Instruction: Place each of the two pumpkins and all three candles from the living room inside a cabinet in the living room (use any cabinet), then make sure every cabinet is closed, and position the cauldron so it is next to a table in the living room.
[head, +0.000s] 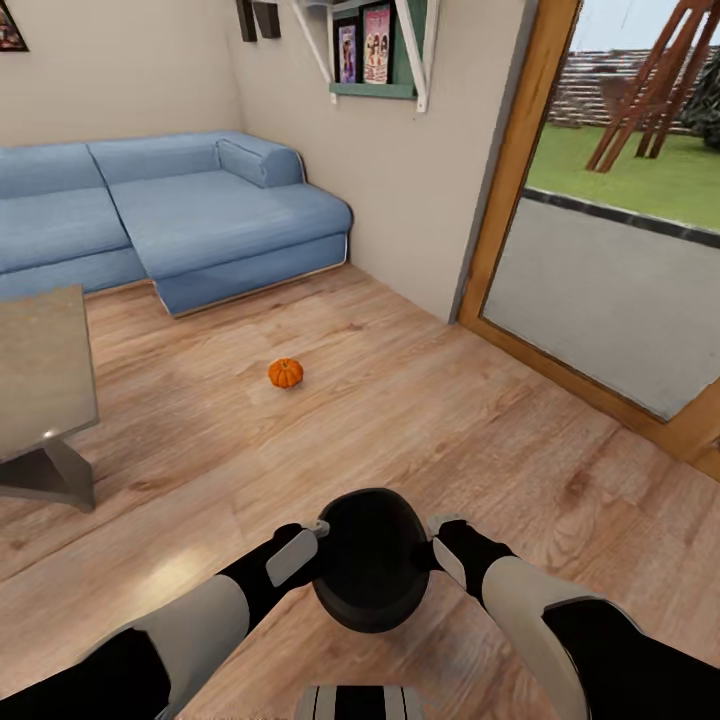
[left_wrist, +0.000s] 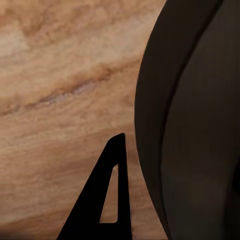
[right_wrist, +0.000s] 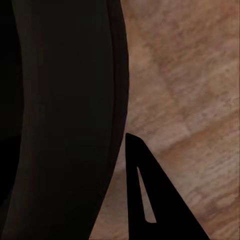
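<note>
Gripping the cauldron (head: 371, 560) from either side, left pincer (head: 318, 528) and right pincer (head: 437, 527) each clench its rim, likely to carry it level toward the worktop (head: 40, 370); one pumpkin (head: 285, 373) sits on the floor (head: 420, 420) ahead

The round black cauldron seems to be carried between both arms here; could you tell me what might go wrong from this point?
1. The round matte black cauldron is held between the left end effector and right end effector, one at each side. If either arm drifts outward, it could slip and drop onto the wooden floor.
2. The small orange ribbed pumpkin lies loose on the floor ahead; driving forward might knock it away.
3. The grey table sits nearby on the left; a turn could clip its corner.
</note>
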